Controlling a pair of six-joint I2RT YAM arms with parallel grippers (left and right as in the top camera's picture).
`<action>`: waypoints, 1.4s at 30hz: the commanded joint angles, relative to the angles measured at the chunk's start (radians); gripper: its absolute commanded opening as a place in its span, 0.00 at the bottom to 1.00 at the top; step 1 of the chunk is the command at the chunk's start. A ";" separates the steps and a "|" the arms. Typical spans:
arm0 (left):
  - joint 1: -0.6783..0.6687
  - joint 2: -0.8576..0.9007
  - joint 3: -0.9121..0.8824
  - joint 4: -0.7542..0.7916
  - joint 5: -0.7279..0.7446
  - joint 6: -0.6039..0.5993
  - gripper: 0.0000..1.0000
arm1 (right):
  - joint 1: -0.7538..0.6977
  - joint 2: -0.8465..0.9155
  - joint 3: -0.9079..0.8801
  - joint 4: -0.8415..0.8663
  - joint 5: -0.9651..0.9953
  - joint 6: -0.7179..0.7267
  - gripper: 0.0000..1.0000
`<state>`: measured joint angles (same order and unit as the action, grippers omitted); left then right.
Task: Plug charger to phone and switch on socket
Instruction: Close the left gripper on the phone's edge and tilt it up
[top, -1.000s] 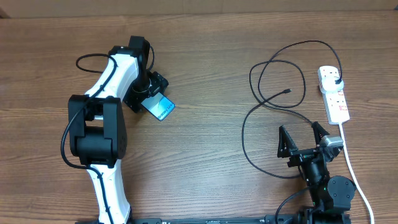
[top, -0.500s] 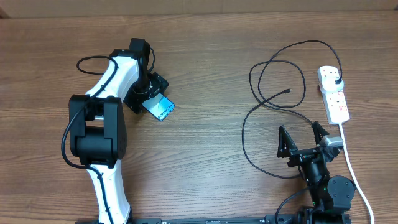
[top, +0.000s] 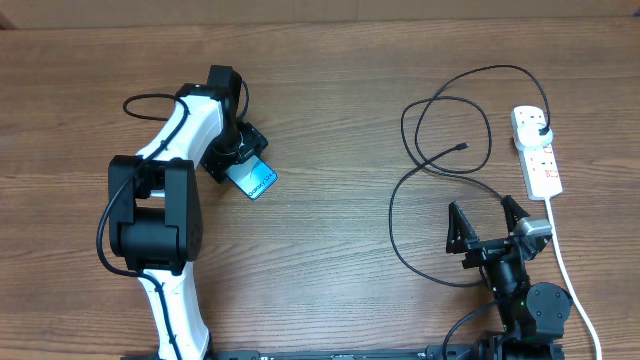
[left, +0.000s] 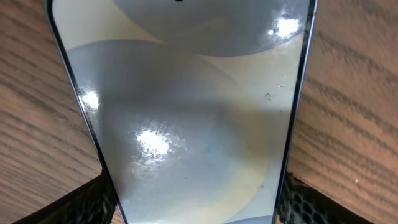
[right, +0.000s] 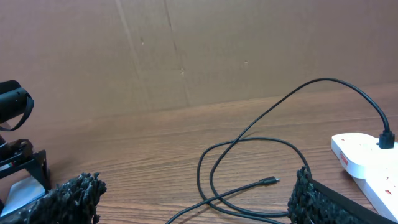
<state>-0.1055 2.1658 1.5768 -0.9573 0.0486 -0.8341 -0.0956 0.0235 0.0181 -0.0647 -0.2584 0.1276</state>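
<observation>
Left tool (left: 194, 200) sits astride the phone (left: 193, 118), its pads (left: 93, 202) closed against the two long edges as far as the wrist view shows. To do this grasp well, squeeze evenly on those edges, leave the charging end free, and lift level off the counter (top: 340, 250). Right tool (top: 490, 228), jaws wide apart and empty, hangs at the front right. The cable (top: 404, 125) loops just ahead of it, its small tip (top: 462, 147) lying well apart from the phone, with the power strip (top: 537, 155) further right.
</observation>
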 joint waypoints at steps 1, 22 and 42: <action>-0.006 0.039 -0.039 0.012 0.005 0.106 0.81 | 0.005 -0.001 -0.010 0.005 0.004 0.002 1.00; -0.006 0.039 -0.039 0.026 0.003 0.340 1.00 | 0.005 -0.001 -0.010 0.005 0.004 0.002 1.00; -0.006 0.039 -0.066 0.019 -0.035 0.157 1.00 | 0.005 -0.001 -0.010 0.005 0.004 0.002 1.00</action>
<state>-0.1173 2.1635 1.5703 -0.9424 0.0181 -0.6365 -0.0956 0.0235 0.0181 -0.0639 -0.2581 0.1276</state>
